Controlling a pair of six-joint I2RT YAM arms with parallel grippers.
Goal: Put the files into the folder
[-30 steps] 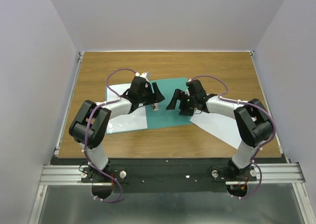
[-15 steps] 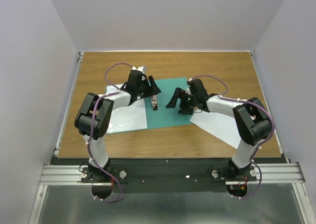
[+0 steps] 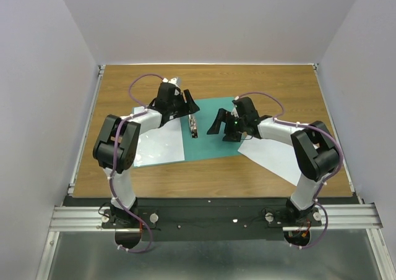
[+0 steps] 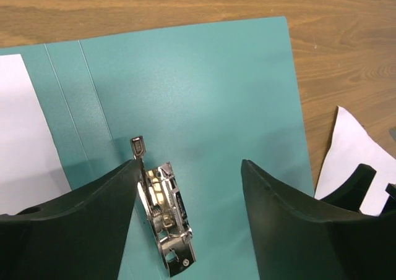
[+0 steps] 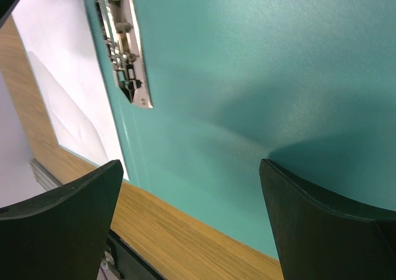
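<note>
Nearest the bases, the right sheet (image 3: 275, 159) lies flat on the table (image 3: 204, 178), outside the folder (image 3: 213, 138), with its inner corner just beside the folder's near right corner and its long axis running obliquely toward the near right. The right arm (image 3: 278, 131) passes above this sheet and is the nearer arm to it. The left sheet (image 3: 158, 145) lies flat over the folder's left leaf, a teal margin showing along its near edge; whether a clear leaf covers it cannot be told. The folder is open and flat at mid-table, its spine (image 4: 65, 88) running near to far. The clip (image 4: 164, 212) sits on the right leaf just beside the spine, long axis parallel to it. The right gripper (image 5: 190, 164) hovers low over the bare right leaf, jaws fully apart and holding nothing; the clip lies to its left, outside the jaw gap, and the right sheet lies to its near right. The left gripper (image 4: 189, 164) is farthest out, above the clip, jaws apart and holding nothing; the clip lies inside the gap, close to the left finger (image 4: 80, 224), its long axis along the fingers rather than across them. Judgement: if the clip is worked next, the left gripper is placed for it; the right sheet falls to the right gripper, which must draw back toward its base to reach it
</note>
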